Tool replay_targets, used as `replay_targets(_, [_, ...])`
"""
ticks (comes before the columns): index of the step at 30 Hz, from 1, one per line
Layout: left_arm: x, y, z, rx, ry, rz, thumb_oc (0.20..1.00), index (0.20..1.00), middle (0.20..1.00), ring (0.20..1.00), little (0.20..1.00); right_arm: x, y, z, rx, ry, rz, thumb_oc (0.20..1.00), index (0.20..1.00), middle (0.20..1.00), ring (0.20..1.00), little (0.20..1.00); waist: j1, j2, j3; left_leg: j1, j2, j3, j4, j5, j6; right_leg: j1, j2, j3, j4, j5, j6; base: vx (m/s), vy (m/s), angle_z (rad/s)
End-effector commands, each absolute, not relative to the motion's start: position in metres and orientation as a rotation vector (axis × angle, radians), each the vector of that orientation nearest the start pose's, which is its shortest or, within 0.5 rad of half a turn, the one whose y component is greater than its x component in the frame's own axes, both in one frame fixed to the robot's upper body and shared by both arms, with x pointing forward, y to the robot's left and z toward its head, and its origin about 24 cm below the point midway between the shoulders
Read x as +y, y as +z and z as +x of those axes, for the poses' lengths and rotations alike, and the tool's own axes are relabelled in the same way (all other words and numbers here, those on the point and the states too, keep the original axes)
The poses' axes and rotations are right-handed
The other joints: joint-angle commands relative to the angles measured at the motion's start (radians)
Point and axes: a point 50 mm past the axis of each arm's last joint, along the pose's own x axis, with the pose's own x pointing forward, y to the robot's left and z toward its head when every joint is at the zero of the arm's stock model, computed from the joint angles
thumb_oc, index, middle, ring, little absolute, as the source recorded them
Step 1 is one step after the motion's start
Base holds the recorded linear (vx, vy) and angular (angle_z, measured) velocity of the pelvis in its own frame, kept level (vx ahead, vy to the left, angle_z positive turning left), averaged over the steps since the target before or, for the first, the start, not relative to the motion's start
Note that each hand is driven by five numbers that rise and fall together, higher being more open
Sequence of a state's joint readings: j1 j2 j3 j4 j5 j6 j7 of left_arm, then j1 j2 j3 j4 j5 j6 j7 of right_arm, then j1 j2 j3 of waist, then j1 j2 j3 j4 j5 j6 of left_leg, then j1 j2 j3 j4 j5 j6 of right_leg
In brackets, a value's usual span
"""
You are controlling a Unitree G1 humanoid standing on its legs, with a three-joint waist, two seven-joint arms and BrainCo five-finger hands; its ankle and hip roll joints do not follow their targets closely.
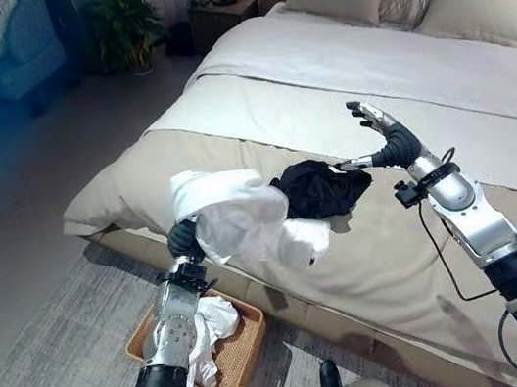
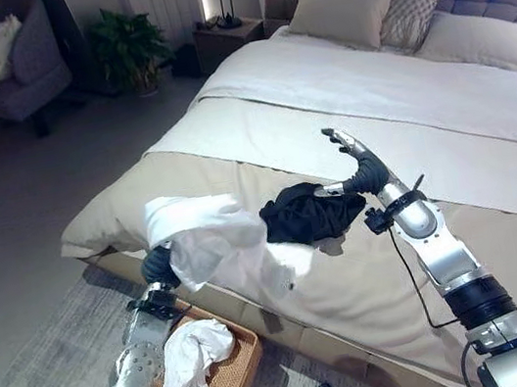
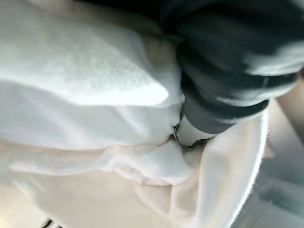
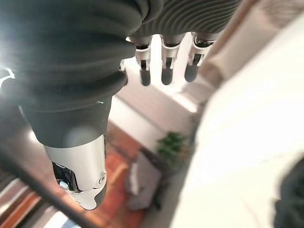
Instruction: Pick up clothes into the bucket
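In the left eye view, the left arm rises from the lower left, forearm nearly upright beside the bed [image 1: 370,264]. The left hand [image 1: 185,238] is at the bed's near edge, its dark cover half buried in a white garment [image 1: 243,221] that it holds lifted above the mattress edge, cloth billowing to the right of the wrist. Below it on the floor rug sits a woven basket [image 1: 241,355], with another white cloth [image 1: 207,331] heaped inside and spilling over its rim. A black garment [image 1: 322,188] lies crumpled on the beige cover, just beside the lifted white one. The right arm reaches in from the lower right across the bed; the right hand [image 1: 378,139] hovers by the black garment's far side, fingers straight and pointing up and away, thumb stretched toward the black cloth.

The right eye view shows the same layout: the white garment [image 2: 212,241] hangs off the left hand over the basket [image 2: 232,377], and the right hand [image 2: 358,162] is spread, holding nothing.

In the left wrist view, the dark cover of the left hand [image 3: 223,90] presses into folds of white garment [image 3: 85,95]; the cloth wraps round the hand and bunches at it, so it is gripped.

In the right wrist view, the fingers [image 4: 165,71] of the right hand extend straight, apart from each other, with the thumb [image 4: 83,175] apart, nothing between them.
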State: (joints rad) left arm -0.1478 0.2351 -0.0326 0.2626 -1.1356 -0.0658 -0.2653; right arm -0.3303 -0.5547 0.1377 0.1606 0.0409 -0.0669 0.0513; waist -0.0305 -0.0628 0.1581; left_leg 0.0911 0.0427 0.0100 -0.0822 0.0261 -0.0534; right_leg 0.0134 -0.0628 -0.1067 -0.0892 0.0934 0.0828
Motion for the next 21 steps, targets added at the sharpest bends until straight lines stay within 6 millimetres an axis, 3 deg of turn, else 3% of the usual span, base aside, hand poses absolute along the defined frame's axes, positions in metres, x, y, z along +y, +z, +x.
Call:
replay_targets(1, [0.196, 0.071, 0.294, -0.232, -0.172, -0.9, 0.2, 0.2, 0.2, 0.2, 0.2, -0.21, 0.14, 0.315, -0.31, 0.094, -0.505, 1.0, 1.0, 1.0, 1.0, 1.0, 0.029, -0.047, -0.019, -0.085, -0.067, -0.039, 0.123, -0.076, 0.037, -0.003, -0.088, -0.03, 0.108, -0.047, 0.07, 0.0, 0.0, 0.0])
replay_targets(3, [0.214, 0.071, 0.294, -0.268, -0.081, -0.889, 0.2, 0.2, 0.2, 0.2, 0.2, -0.217, 0.116, 0.312, -0.219, 0.062, -0.455, 1.0, 1.0, 1.0, 1.0, 1.0, 0.034, -0.048, 0.004, -0.106, -0.071, -0.043, 0.13, -0.075, 0.037, -0.022, -0.088, -0.03, 0.109, -0.044, 0.07, -0.04, 0.025, -0.01])
replay_targets(6, [0.226, 0.072, 0.295, -0.292, -0.009, -0.88, 0.2, 0.2, 0.2, 0.2, 0.2, -0.217, 0.105, 0.311, -0.182, 0.052, -0.435, 1.0, 1.0, 1.0, 1.0, 1.0, 0.035, -0.048, 0.015, -0.118, -0.072, -0.043, 0.135, -0.075, 0.037, -0.03, -0.09, -0.029, 0.112, -0.043, 0.07, -0.02, 0.022, -0.01])
replay_targets(7, [0.243, 0.073, 0.294, -0.322, 0.082, -0.857, 0.2, 0.2, 0.2, 0.2, 0.2, -0.221, 0.085, 0.305, -0.106, 0.044, -0.427, 1.0, 1.0, 1.0, 1.0, 1.0, 0.037, -0.048, 0.028, -0.129, -0.075, -0.044, 0.142, -0.076, 0.036, -0.041, -0.09, -0.029, 0.116, -0.042, 0.07, 0.0, 0.0, 0.0])
replay_targets(9, [0.252, 0.075, 0.293, -0.338, 0.139, -0.822, 0.2, 0.2, 0.2, 0.2, 0.2, -0.222, 0.077, 0.303, -0.075, 0.038, -0.419, 1.0, 1.0, 1.0, 1.0, 1.0, 0.036, -0.048, 0.034, -0.135, -0.075, -0.045, 0.147, -0.078, 0.036, -0.046, -0.092, -0.029, 0.118, -0.041, 0.07, 0.0, 0.014, 0.02])
replay_targets(10, [0.27, 0.074, 0.29, -0.35, 0.24, -0.796, 0.2, 0.2, 0.2, 0.2, 0.2, -0.224, 0.058, 0.298, 0.001, 0.031, -0.403, 1.0, 1.0, 1.0, 1.0, 1.0, 0.038, -0.05, 0.048, -0.147, -0.078, -0.044, 0.16, -0.082, 0.036, -0.053, -0.092, -0.024, 0.12, -0.041, 0.07, 0.0, 0.019, 0.06])
replay_targets(11, [0.27, 0.074, 0.29, -0.35, 0.241, -0.795, 0.2, 0.2, 0.2, 0.2, 0.2, -0.223, 0.058, 0.299, 0.001, 0.032, -0.403, 1.0, 1.0, 1.0, 1.0, 1.0, 0.038, -0.05, 0.048, -0.148, -0.078, -0.043, 0.161, -0.083, 0.036, -0.054, -0.092, -0.024, 0.121, -0.041, 0.07, -0.02, 0.04, 0.07])
replay_targets(12, [0.292, 0.081, 0.284, -0.375, 0.35, -0.706, 0.2, 0.2, 0.2, 0.2, 0.2, -0.226, 0.041, 0.293, 0.069, 0.018, -0.408, 1.0, 1.0, 1.0, 1.0, 1.0, 0.038, -0.049, 0.067, -0.165, -0.081, -0.043, 0.184, -0.091, 0.037, -0.066, -0.093, -0.016, 0.126, -0.039, 0.07, -0.02, 0.022, 0.04])
replay_targets(13, [0.293, 0.082, 0.284, -0.376, 0.351, -0.704, 0.2, 0.2, 0.2, 0.2, 0.2, -0.226, 0.041, 0.294, 0.069, 0.019, -0.407, 1.0, 1.0, 1.0, 1.0, 1.0, 0.038, -0.05, 0.067, -0.167, -0.081, -0.042, 0.187, -0.092, 0.037, -0.067, -0.093, -0.015, 0.126, -0.039, 0.07, -0.03, 0.036, 0.01])
replay_targets(17, [0.336, 0.098, 0.268, -0.353, 0.561, -0.317, 0.2, 0.2, 0.2, 0.2, 0.2, -0.233, 0.005, 0.279, 0.217, -0.007, -0.424, 1.0, 1.0, 1.0, 1.0, 1.0, 0.045, -0.051, 0.103, -0.198, -0.081, -0.04, 0.219, -0.099, 0.037, -0.088, -0.091, -0.004, 0.129, -0.033, 0.069, 0.0, 0.022, -0.02])
replay_targets(21, [0.349, 0.102, 0.265, -0.322, 0.66, -0.118, 0.2, 0.2, 0.2, 0.2, 0.2, -0.236, -0.006, 0.272, 0.255, -0.041, -0.418, 1.0, 1.0, 1.0, 1.0, 1.0, 0.042, -0.059, 0.131, -0.226, -0.078, -0.043, 0.224, -0.094, 0.034, -0.113, -0.09, -0.005, 0.131, -0.029, 0.069, -0.01, 0.006, 0.0])
